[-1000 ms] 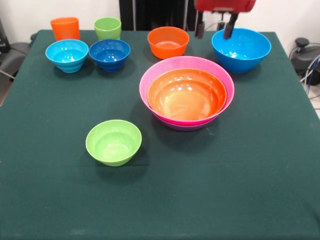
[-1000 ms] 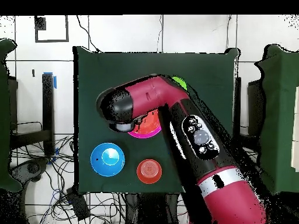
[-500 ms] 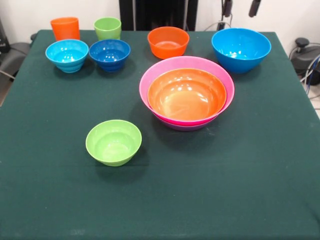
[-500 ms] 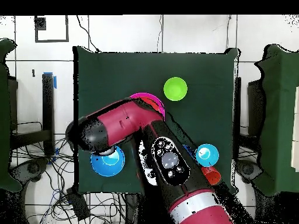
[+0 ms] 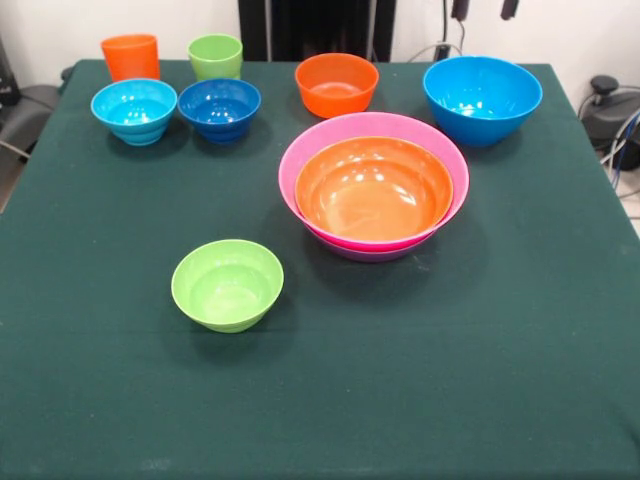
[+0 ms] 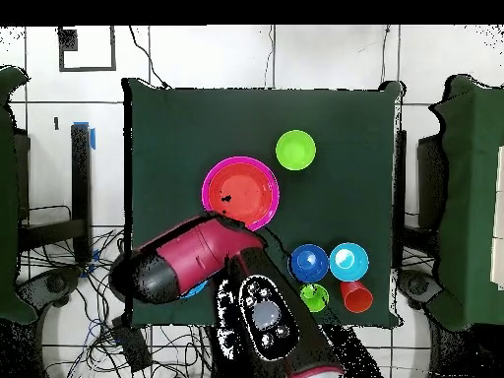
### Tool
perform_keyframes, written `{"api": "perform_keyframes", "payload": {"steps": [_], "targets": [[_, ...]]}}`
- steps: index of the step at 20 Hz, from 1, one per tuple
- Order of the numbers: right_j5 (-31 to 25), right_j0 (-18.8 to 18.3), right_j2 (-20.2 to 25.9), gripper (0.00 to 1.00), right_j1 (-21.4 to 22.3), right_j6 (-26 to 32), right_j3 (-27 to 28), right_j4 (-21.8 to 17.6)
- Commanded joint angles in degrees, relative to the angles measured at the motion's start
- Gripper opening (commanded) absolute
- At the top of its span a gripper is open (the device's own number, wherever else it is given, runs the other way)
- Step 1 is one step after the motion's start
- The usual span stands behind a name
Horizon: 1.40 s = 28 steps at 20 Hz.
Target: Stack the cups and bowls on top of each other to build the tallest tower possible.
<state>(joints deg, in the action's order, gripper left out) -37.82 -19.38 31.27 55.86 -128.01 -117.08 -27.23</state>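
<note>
The tower [image 5: 300, 150] stands mid-table: a wide orange bowl [image 5: 373, 188] nested in a pink one, with a purple rim [image 5: 370, 254] showing below. The big blue bowl [image 5: 482, 98] sits at the back right. Only the tips of my gripper [image 5: 485, 8] show at the top edge above it, open and empty. Along the back are the orange cup [image 5: 130, 55], green cup [image 5: 215, 55], light-blue bowl [image 5: 134, 110], dark-blue bowl [image 5: 219, 108] and small orange bowl [image 5: 336, 84]. The lime-green bowl [image 5: 227, 284] sits alone in front. Overhead, the arm [image 6: 187, 261] covers most of the blue bowl [image 6: 197, 288].
Dark green cloth covers the table [image 5: 500, 380]. Overhead, the tower [image 6: 241, 190] and lime-green bowl [image 6: 295, 150] lie uncovered, and the small bowls and cups cluster near the table's bottom right edge [image 6: 335, 281]. Cables lie on the floor around the table.
The arm has swung off the tower and drawn back toward its base, over the blue bowl. The gripper has moved level to the top edge of the front view. No bowl or cup moved.
</note>
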Motion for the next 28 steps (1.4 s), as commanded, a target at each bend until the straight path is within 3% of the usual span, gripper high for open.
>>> {"api": "perform_keyframes", "payload": {"steps": [1,7,10,13,15,24,28], "targets": [[7.8,-0.5,-4.0,1.0,5.8,-8.4,-12.3,2.8],[13.2,-0.6,-5.3,1.0,8.5,-7.8,-16.8,3.5],[16.0,1.7,-9.7,1.0,4.2,-9.5,-14.1,-0.6],[22.1,6.8,-17.1,1.0,-2.6,-12.5,-9.5,-7.1],[25.3,10.0,-21.5,1.0,-5.6,-13.3,-7.2,-9.4],[37.1,13.9,-30.4,1.0,-14.0,-9.2,-5.0,-8.3],[39.5,15.1,-32.7,1.0,-15.2,-6.6,-4.3,-7.5]]}}
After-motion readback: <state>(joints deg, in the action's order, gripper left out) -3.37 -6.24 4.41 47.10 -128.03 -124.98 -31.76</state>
